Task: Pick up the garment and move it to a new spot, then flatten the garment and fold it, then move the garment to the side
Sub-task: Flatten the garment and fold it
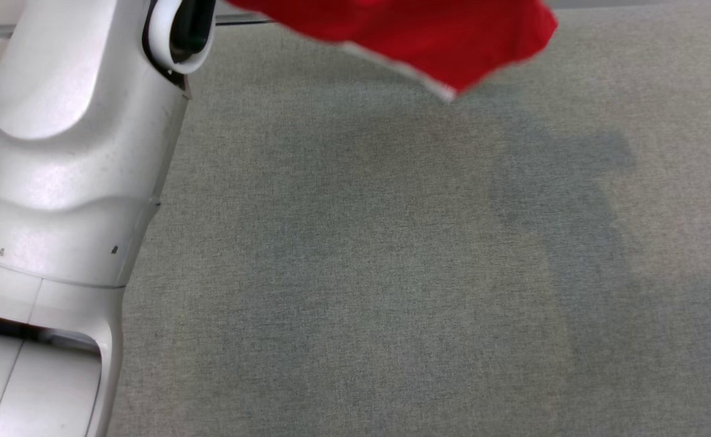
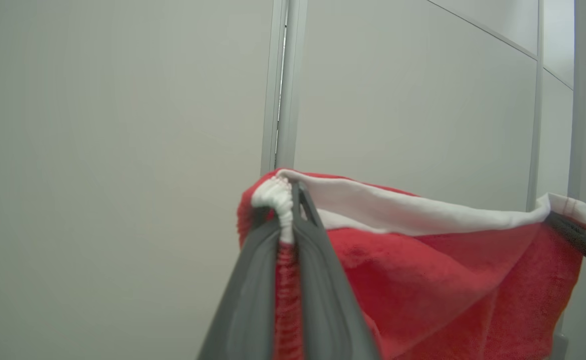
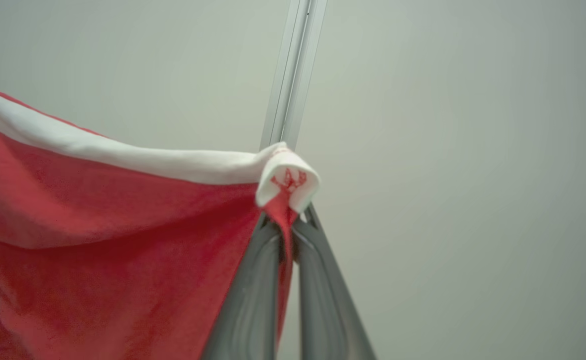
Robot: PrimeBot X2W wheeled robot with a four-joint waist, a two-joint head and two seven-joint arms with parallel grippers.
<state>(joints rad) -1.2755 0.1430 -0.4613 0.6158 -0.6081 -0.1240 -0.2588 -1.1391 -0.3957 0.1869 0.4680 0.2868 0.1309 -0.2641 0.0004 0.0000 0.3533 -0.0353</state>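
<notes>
Red garment (image 2: 448,280) with white trim; plain grey-green tabletop (image 1: 392,273).

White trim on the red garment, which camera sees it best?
The left wrist view: the white trim on the red garment runs whole from the left pincer to the far corner. The right wrist view has the stretch by the right pincer, cut off at the picture's edge. The head view has a thin blurry strip.

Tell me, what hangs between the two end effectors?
The red garment: its white-trimmed edge stretches from the left end effector to the right end effector, both shut on it, in both wrist views.
</notes>
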